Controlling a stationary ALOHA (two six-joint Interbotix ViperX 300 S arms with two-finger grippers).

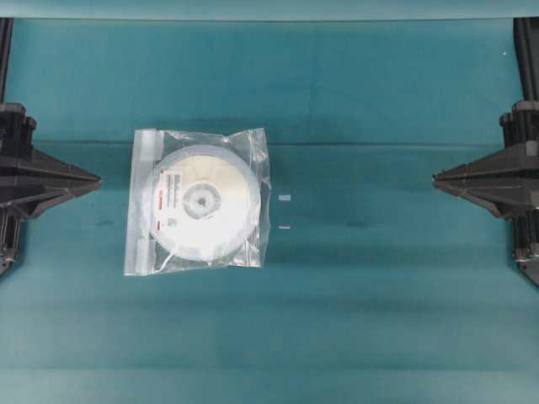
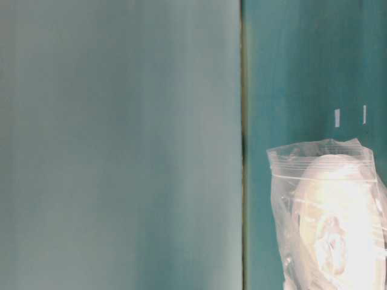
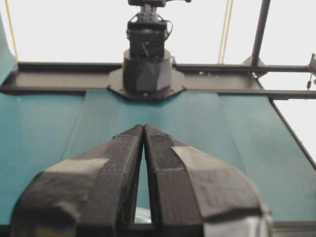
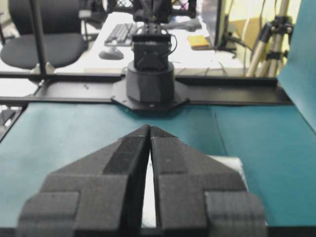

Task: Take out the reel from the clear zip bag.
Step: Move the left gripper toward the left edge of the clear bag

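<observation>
The clear zip bag [image 1: 199, 200] lies flat on the teal table, left of centre, its zip strip along the left edge. Inside it rests the reel [image 1: 200, 199], a white round disc with a grey hub and a red-striped label. From table level the bag [image 2: 326, 211] and the reel [image 2: 338, 229] fill the lower right corner. My left gripper [image 1: 98, 179] is shut at the left edge, just left of the bag and apart from it. My right gripper [image 1: 434, 178] is shut at the right edge, far from the bag. In the wrist views the left gripper [image 3: 143, 127] and the right gripper [image 4: 149, 128] have tips touching, nothing between them.
Two small white tape marks [image 1: 285, 199] [image 1: 285, 226] sit on the table just right of the bag. The opposite arm's base [image 3: 146, 69] [image 4: 150, 74] stands at the far end of each wrist view. A table seam [image 2: 243, 145] runs down the table-level view.
</observation>
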